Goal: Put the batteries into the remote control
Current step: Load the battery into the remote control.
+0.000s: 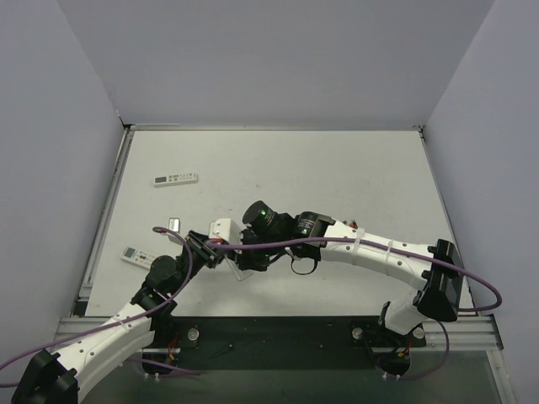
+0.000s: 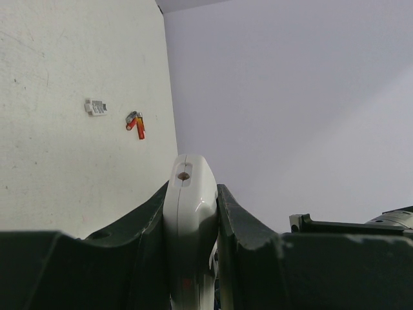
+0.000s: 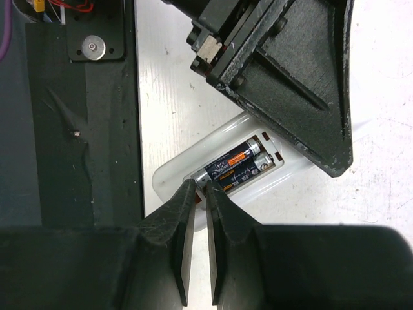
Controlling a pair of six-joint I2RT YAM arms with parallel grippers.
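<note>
the left pincer [image 2: 191, 190] is clamped across the remote control [image 2: 187, 219], at the near left-centre of the table [image 1: 337, 177]. two batteries [image 3: 240, 166] lie side by side in its open bay. the right pincer [image 3: 200, 188], nearly closed and empty, has its tips at their near end. their long axis slants away to the left, so the right arm looks best placed to press them home.
</note>
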